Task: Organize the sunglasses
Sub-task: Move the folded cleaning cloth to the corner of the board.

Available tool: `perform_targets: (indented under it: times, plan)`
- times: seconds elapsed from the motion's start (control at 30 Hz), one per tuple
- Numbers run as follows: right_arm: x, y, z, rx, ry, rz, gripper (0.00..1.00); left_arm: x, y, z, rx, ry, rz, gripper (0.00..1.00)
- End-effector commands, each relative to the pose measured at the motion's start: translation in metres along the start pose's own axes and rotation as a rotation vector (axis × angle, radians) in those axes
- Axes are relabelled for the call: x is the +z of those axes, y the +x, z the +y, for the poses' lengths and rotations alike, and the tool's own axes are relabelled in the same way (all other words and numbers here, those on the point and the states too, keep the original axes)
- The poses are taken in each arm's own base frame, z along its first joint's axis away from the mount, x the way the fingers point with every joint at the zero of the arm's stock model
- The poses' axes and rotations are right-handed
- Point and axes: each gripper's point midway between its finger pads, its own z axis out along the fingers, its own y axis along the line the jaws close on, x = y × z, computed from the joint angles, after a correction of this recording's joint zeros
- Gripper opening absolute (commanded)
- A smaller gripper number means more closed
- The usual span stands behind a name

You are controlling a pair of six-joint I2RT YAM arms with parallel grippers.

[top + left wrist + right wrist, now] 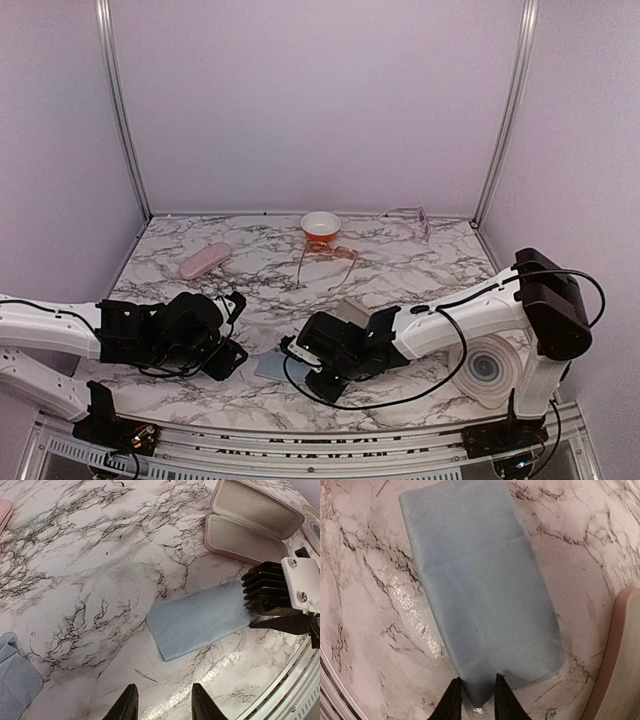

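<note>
Scene: a white marble-patterned surface point(420, 260) with black veins, seen from above and from both wrists of a two-armed robot.
Orange pair: thin wire-framed sunglasses with orange-brown lenses point(330, 250) lie unfolded at the back centre of the surface, just in front of a small white bowl with an orange outside point(320, 224).
Pale pair: thin wire-framed sunglasses with nearly clear lenses point(415, 213) lie at the back right, near the wall, well apart from both arms.
Open case: a pink oblong hard case point(245, 530) lies with its lid up and nothing inside, just beyond the cloth.
Closed case: a second pink oblong case point(203, 261) lies shut at the back left.
Cloth: a folded light blue cleaning cloth point(480, 580) lies flat at the front centre.
Right gripper point(476, 700): low over the cloth's near end, jaws a narrow gap apart with the cloth edge between them; no firm pinch shows.
Left gripper point(165, 705): released, jaws apart with only bare surface between them, near the cloth.
Progress: early, by my judgement. Neither pair is in a case or in a gripper, so casing both pairs remains to be done.
</note>
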Motion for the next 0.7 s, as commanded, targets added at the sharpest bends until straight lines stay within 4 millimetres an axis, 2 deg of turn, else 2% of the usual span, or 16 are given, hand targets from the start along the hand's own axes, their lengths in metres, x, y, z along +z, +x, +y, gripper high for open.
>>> perform_targets:
  times: [0.0, 0.37, 0.67]
  plan:
    - [-0.006, -0.01, 0.0, -0.016, 0.018, -0.022, 0.21, -0.004, 0.003, 0.007, 0.022, -0.024, -0.006, 0.37]
    - [-0.006, -0.002, -0.005, -0.017, 0.049, -0.014, 0.05, -0.003, 0.001, 0.006, 0.049, -0.025, -0.006, 0.38]
    - [-0.021, 0.008, -0.003, -0.005, 0.042, -0.017, 0.01, -0.005, 0.003, -0.007, 0.106, 0.028, 0.013, 0.41]
